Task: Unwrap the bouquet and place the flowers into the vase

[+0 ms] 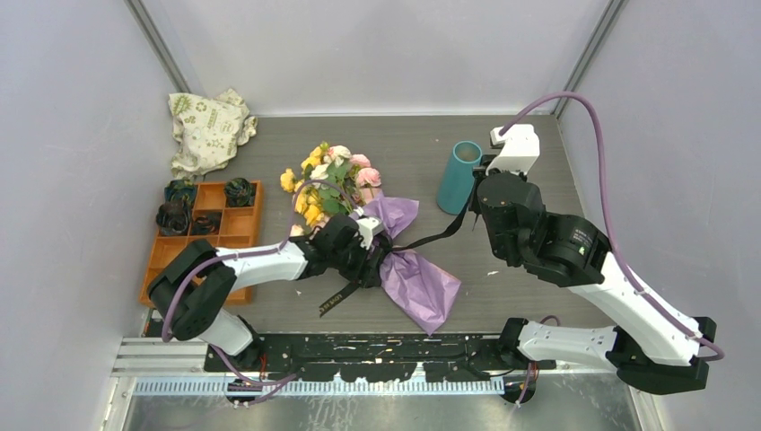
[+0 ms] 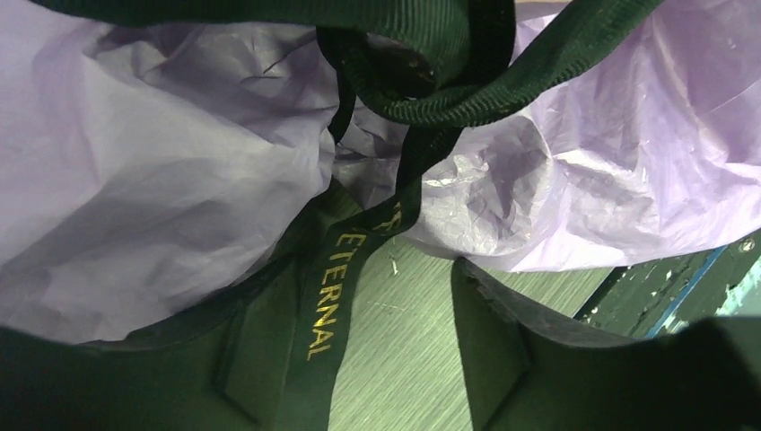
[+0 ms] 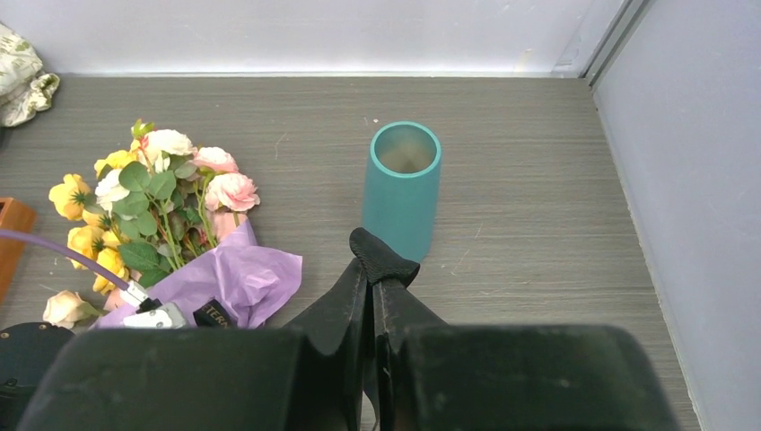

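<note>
Black fingers (image 3: 341, 314) pressed together fill the foreground of the right wrist view. The right claw (image 3: 375, 269) is clamped tight on one end of the black ribbon (image 1: 333, 300). From the claw the ribbon runs in a sagging curve toward 8 o'clock, back to the bouquet (image 1: 359, 224).

Seen from above, the bouquet lies on its side near the middle of the grey table (image 1: 489, 301). Its yellow, pink and white flowers (image 1: 328, 180) fan toward 11 o'clock, and its crumpled purple paper (image 1: 420, 283) trails toward 5 o'clock. The ribbon loops around the waist of the bunch. A loose tail with gold lettering lies on the table at 7 o'clock of that waist.

The left claw (image 2: 381, 296) sits at the waist with its fingers spread well apart. The lettered tail crosses between them and the paper lies just above; they grip nothing that can be seen.

The teal vase (image 1: 459, 177) stands upright at 2 o'clock of the bouquet, just beside the right claw and apart from the flowers. An orange tray (image 1: 244, 235) holding dark rosettes (image 1: 239, 190) lies at 9 o'clock on the table. A printed cloth bag (image 1: 208, 130) sits crumpled at 10 o'clock in the far corner.
</note>
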You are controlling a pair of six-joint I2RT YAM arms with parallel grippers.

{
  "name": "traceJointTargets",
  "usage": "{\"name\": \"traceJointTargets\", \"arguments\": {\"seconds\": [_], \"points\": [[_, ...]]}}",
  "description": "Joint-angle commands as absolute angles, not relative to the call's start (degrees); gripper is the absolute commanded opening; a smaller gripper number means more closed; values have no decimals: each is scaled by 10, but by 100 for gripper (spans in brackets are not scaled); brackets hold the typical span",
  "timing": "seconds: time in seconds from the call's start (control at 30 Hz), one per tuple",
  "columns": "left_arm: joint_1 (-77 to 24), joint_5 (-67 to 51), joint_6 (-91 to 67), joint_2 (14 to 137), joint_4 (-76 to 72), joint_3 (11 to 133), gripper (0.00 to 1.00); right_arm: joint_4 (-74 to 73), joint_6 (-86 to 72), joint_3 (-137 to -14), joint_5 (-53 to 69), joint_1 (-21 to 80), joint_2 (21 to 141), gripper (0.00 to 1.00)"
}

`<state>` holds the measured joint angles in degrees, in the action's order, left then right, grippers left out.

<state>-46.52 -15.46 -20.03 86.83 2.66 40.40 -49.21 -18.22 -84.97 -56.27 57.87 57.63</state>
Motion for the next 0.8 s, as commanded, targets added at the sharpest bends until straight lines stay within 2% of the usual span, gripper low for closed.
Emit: {"name": "traceJointTargets", "arguments": {"seconds": [0.0,0.2,0.27,0.3,0.4,0.77], "points": [[-471,-148,-190,878,3,420,56,-462,-194,-841,-563,575,566,11],[-475,-134,-200,872,10,420,25,-455,-197,-825,-569,576,557,13],[-475,-128,-206,868,32,430,3,-452,-198,-819,-573,575,554,13],[-475,-123,-211,866,51,440,0,-452,-199,-816,-575,575,554,14],[-477,-90,-220,839,117,468,0,-453,-200,-809,-585,574,551,14],[-476,178,-326,593,355,510,0,-455,-224,-782,-625,555,526,14]]}}
